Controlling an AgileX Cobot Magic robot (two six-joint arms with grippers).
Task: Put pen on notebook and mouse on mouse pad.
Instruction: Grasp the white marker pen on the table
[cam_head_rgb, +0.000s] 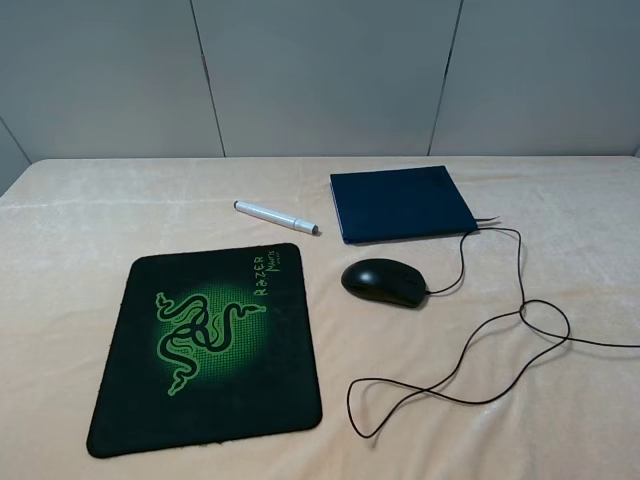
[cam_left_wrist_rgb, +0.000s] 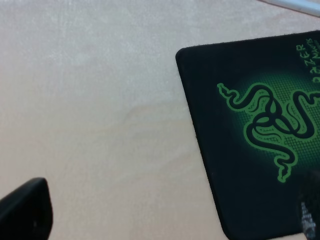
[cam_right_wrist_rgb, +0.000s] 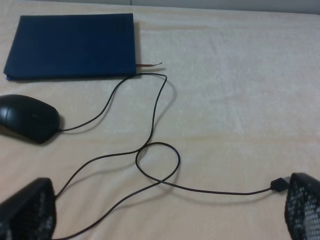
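Mouse pad (cam_head_rgb: 212, 350) lies closest to us, bare; mouse (cam_head_rgb: 384, 281) sits just off its far right corner, pen (cam_head_rgb: 275, 216) beyond it, near the notebook (cam_head_rgb: 402, 203), not on it. Neither placement is begun, we judge. Right gripper (cam_right_wrist_rgb: 165, 202) hangs spread wide above the cable (cam_right_wrist_rgb: 156, 112), empty; left gripper (cam_left_wrist_rgb: 167, 207) looks spread too, though one finger is a blur. Next move calls for descending squarely over pen or mouse.

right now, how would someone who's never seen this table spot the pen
Find the black mouse pad with the green snake logo. Beyond its far edge, left of the blue notebook, lies the pen. It alone is slim and whitish.
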